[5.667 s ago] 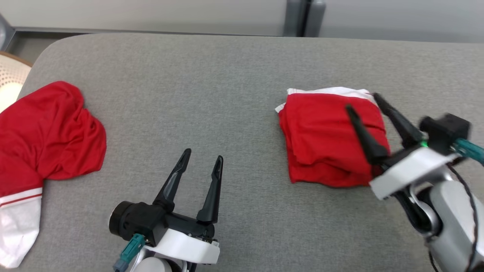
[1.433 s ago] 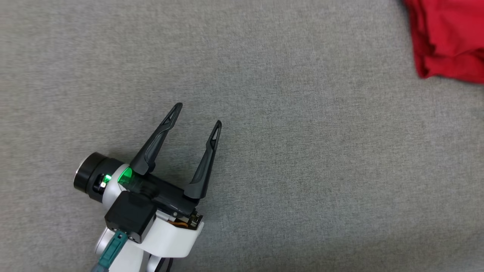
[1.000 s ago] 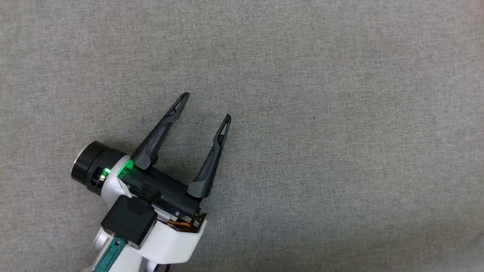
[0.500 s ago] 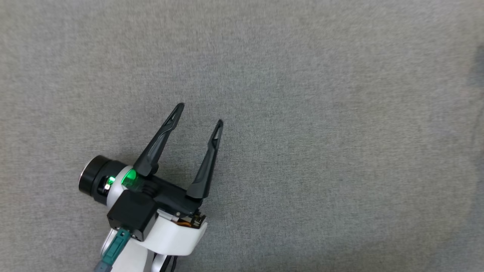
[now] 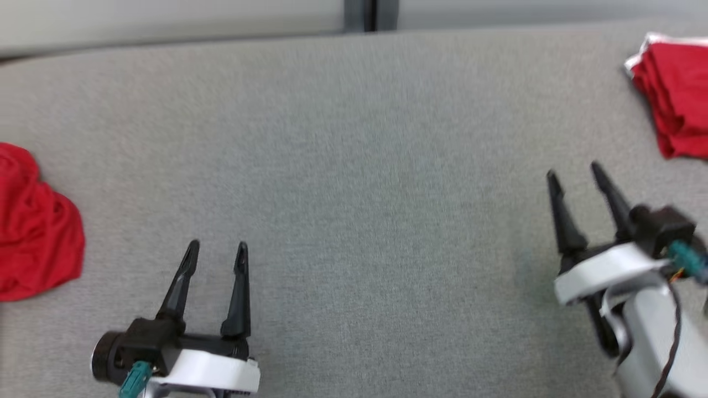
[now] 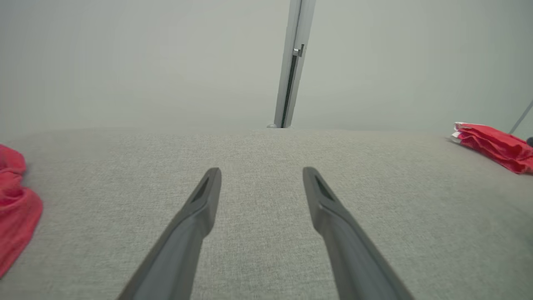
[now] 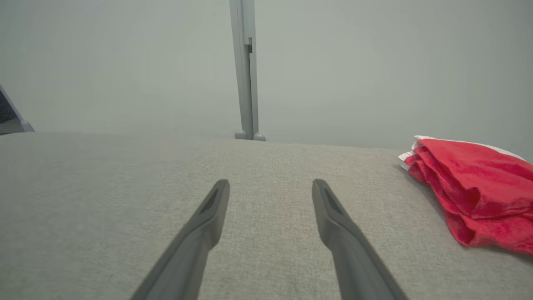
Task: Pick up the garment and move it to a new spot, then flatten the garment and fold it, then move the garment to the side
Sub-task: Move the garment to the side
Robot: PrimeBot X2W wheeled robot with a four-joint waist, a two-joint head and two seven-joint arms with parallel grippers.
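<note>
Our right gripper (image 5: 573, 171) has released the folded red garment (image 5: 675, 94); both grippers gape empty. We find the crumpled red garment (image 5: 33, 237) at 9 o'clock of our left gripper (image 5: 217, 245).

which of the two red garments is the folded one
The red garment at the far right: stacked in flat layers, a white edge showing. The red garment at the left lies crumpled in a heap.

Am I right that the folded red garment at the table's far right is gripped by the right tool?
No: the right tool stands open, apart from the folded red garment at the table's far right, as the head view shows.
</note>
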